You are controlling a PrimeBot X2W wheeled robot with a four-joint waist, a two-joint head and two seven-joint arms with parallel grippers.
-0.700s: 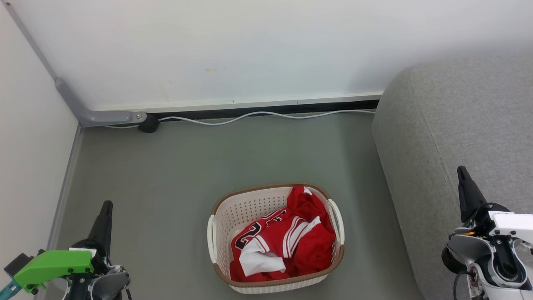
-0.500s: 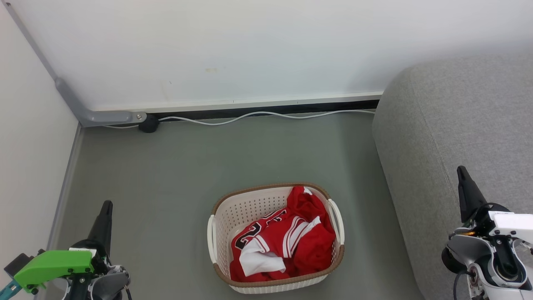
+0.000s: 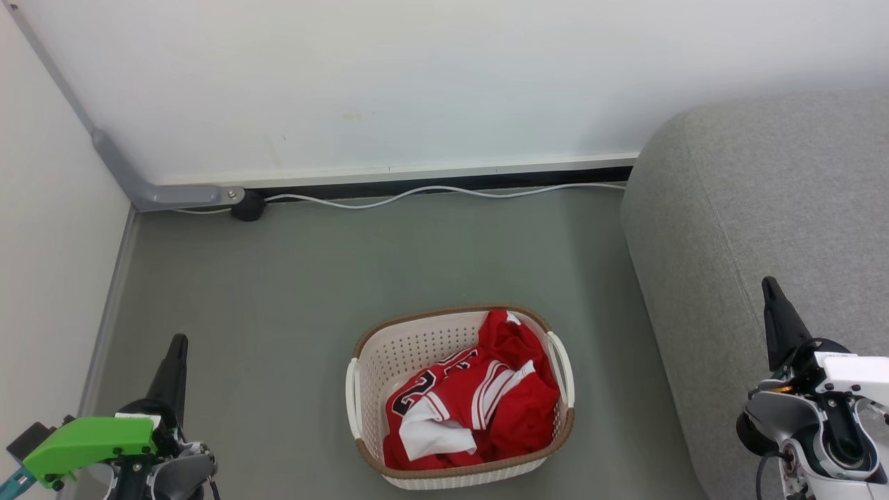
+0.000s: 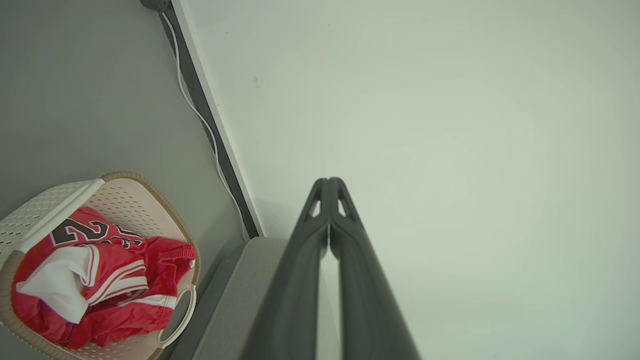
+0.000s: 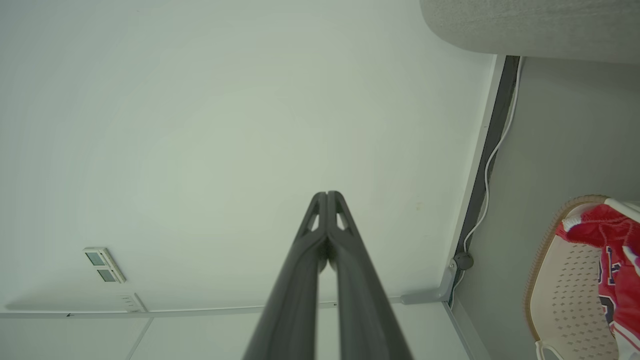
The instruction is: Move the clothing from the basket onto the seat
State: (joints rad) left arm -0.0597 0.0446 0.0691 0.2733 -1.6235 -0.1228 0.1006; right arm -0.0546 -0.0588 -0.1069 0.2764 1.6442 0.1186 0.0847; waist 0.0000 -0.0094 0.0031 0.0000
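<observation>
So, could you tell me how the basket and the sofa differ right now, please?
The basket is cream perforated plastic with a brown rim; the sofa is plain grey fabric. The basket is far smaller than the sofa. The basket holds the red clothing; the sofa has none on the part in view. Both have rounded edges and stand on the grey floor.
</observation>
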